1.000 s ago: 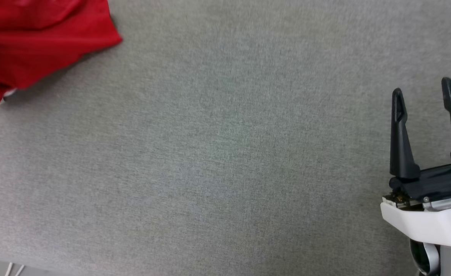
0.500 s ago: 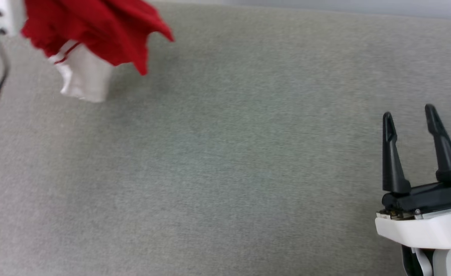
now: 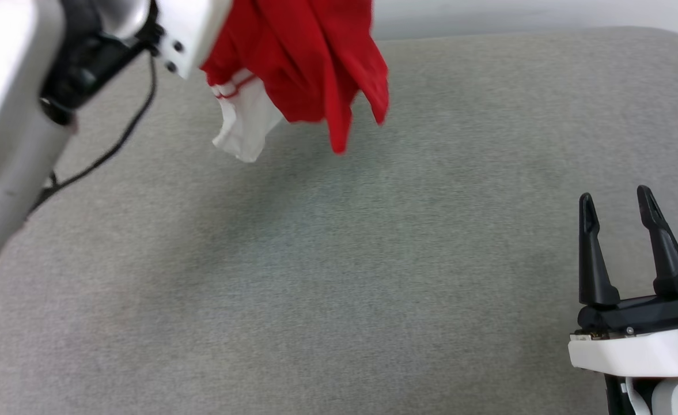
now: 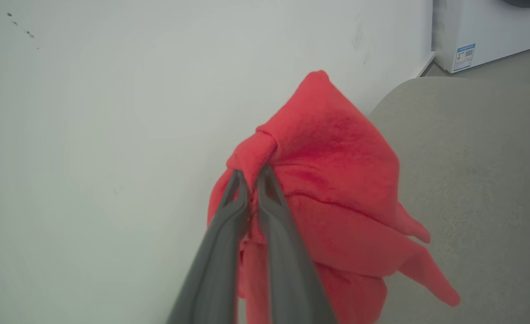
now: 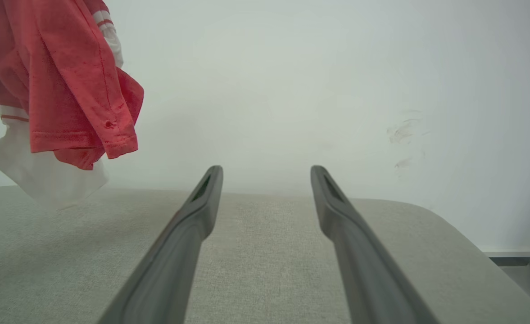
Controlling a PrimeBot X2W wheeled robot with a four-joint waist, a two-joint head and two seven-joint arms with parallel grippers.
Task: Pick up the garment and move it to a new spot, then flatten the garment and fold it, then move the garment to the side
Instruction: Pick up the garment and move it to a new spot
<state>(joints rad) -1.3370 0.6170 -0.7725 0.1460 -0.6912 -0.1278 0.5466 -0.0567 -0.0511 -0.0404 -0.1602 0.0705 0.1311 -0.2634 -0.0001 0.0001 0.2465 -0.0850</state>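
Two hands: the left hand (image 4: 250,174) clamps a bunched fold of the shirt (image 4: 337,189), which hangs beneath it over the far left of the table (image 3: 339,276); the right hand (image 3: 615,199), spread wide and empty, sits well apart.

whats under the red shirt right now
The garment hangs bunched from the shut left gripper. Under it is the grey padded surface, with a faint shadow on it. In the head view the hanging cloth covers the patch straight behind it, so that part is unseen.

Left hand (image 4: 250,173) raised, pinched on the garment (image 4: 337,180), right hand (image 3: 615,199) also raised, fingers apart.
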